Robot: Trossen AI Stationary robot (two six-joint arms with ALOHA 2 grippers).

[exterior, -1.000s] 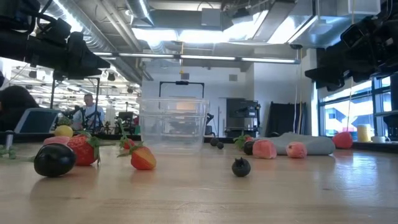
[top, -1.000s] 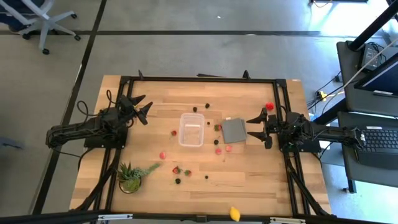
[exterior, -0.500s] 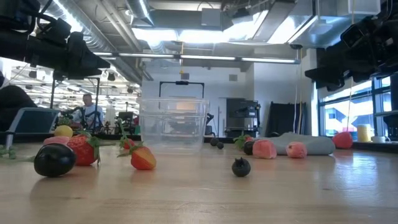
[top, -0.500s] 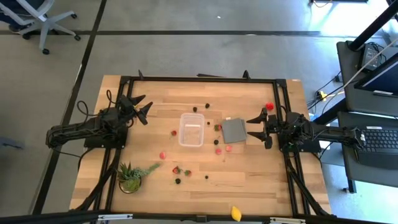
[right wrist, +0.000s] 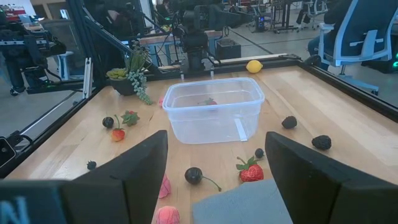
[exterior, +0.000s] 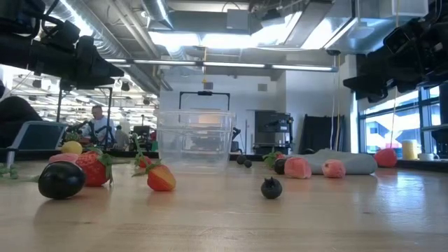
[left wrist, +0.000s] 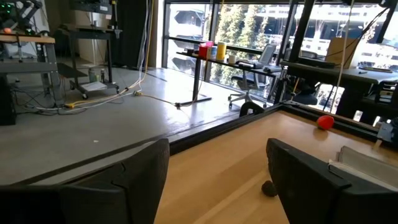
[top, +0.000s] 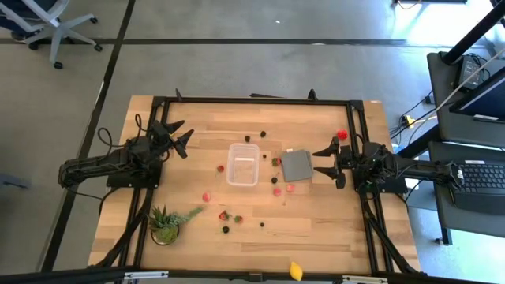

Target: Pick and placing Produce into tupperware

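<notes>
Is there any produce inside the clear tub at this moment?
The tub looks empty. The red piece seen through its walls seems to lie on the table behind it. The high view shows only bare bottom inside.

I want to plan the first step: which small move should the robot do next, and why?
Probably the right gripper should lower toward the pink berry beside the grey square. Both grippers hang open and empty, the left gripper is farther from the fruit, and the tupperware looks empty with the produce lying around it.
</notes>
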